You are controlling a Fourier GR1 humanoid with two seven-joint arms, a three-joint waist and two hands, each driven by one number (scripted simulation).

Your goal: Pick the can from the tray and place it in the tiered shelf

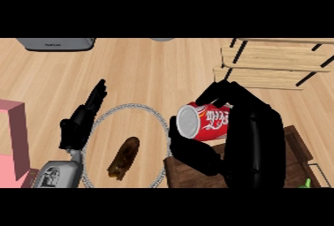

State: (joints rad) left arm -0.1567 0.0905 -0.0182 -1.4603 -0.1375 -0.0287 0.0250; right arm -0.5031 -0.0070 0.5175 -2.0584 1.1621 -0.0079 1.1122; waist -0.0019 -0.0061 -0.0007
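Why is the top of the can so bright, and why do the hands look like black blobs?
Head view: the can shows its pale metal end toward the camera, so it reads light grey; the right hand curled round it is plain black with hardly any shine, so its shape blurs together; the left hand looks just as dark; the counter is evenly lit, without glare.

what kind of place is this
Probably a kitchen counter: a light wooden counter top holding a wooden tiered shelf, a round wire-rimmed tray with a brown food item, and a grey appliance at the far edge. The right robot hand holds a red can.
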